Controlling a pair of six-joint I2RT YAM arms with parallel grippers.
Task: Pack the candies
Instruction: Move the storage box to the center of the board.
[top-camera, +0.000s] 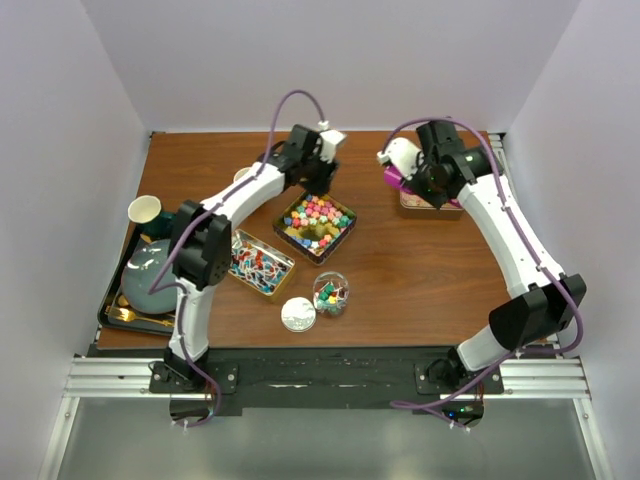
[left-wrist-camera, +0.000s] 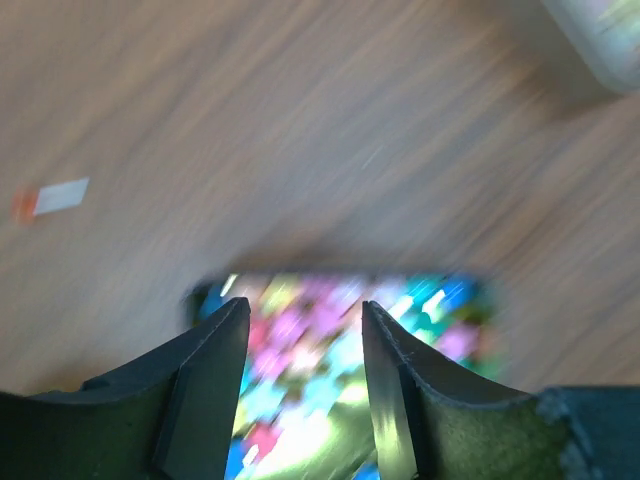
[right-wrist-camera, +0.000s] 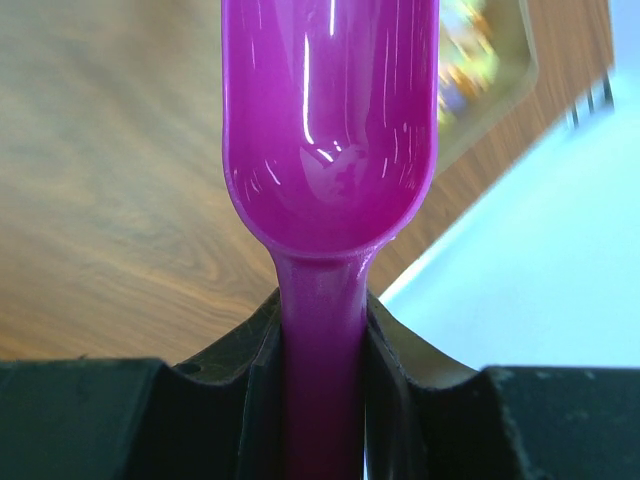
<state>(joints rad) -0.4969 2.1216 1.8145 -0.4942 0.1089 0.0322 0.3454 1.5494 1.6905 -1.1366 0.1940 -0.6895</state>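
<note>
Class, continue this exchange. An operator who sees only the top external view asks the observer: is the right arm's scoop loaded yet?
Observer: No. In the right wrist view the purple scoop has an empty bowl, as far as it shows, and its handle is clamped in the right jaws.
Operator: And the left jaws?
Observer: Open with nothing between them, poised over the multicoloured candies. That view is blurred.
</note>
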